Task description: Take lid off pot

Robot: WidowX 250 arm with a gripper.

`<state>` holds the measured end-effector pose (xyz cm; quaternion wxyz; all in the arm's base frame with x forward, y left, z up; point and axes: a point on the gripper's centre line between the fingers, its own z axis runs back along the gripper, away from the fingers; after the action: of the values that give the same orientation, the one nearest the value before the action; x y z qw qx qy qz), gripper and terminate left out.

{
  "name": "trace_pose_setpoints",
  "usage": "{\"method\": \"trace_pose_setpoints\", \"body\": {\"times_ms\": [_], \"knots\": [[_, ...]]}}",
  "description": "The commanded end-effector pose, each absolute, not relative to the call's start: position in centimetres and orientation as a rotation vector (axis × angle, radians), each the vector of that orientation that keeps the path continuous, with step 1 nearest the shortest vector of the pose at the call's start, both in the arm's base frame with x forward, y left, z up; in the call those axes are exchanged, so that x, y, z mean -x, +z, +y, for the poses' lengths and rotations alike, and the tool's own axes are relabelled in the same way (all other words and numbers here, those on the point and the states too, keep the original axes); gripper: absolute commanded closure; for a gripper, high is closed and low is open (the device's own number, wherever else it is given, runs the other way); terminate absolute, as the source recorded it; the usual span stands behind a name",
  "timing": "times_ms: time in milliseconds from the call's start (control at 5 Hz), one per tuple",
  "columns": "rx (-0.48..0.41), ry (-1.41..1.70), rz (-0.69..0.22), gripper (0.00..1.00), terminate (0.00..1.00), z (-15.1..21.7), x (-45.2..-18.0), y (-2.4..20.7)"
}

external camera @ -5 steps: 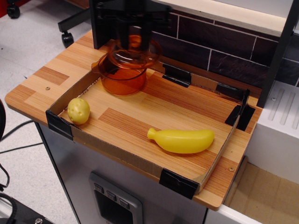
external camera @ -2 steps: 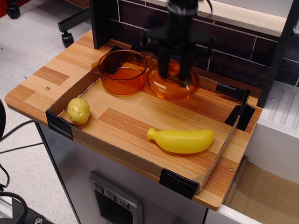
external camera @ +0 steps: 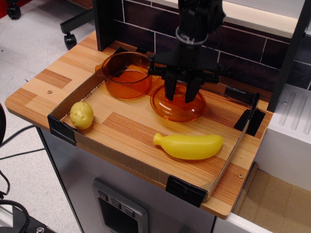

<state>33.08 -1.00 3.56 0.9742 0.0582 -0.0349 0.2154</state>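
Lid [external camera: 178, 108], thin rigid orange plastic, likely light and slick, best held by its centre knob, now hangs low at frame centre just above the tabletop [external camera: 141, 121] right of the open pot [external camera: 127, 74], lower than 0.4 s ago, pincer [external camera: 181, 92] fingers spread over the knob.
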Motion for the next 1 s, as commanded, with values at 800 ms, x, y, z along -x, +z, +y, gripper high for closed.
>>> {"method": "trace_pose_setpoints", "body": {"times_ms": [800], "knots": [[-0.041, 0.501, -0.081, 0.0, 0.0, 3.4, -31.5, 14.4]]}}
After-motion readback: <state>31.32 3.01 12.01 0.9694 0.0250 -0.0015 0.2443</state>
